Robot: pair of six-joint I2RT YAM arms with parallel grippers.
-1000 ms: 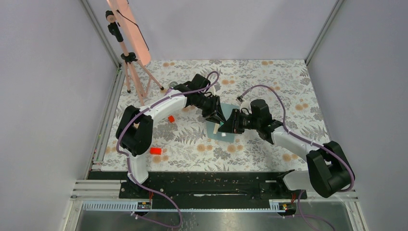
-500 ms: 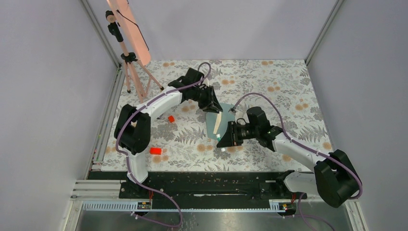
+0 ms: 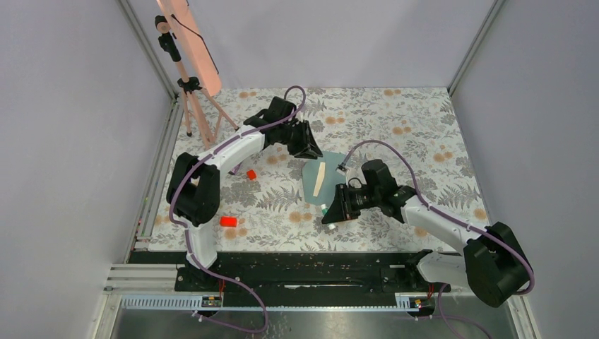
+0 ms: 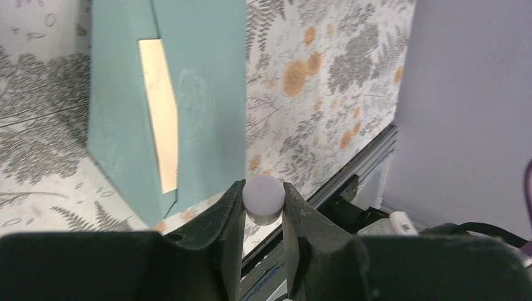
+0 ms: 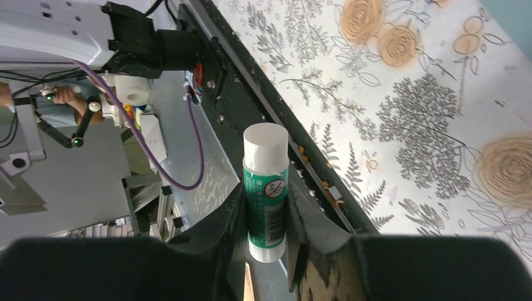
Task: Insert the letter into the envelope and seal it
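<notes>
Letter (image 4: 160,113) mostly hidden in envelope (image 4: 207,81) mid table (image 3: 424,127), only a tan strip shows. My L gripper (image 4: 262,193), reaching just past envelope's far edge, clamps a small pale cap (image 4: 263,197); my R gripper (image 5: 266,191), by its near edge, clamps a glue stick (image 5: 265,179).

You see a tripod (image 3: 189,88) carrying a salmon-pink panel (image 3: 189,35). Plain pale grey walls (image 3: 70,141) rise behind and beside it. From its feet a flowered tablecloth (image 3: 424,127) spreads to the right.
</notes>
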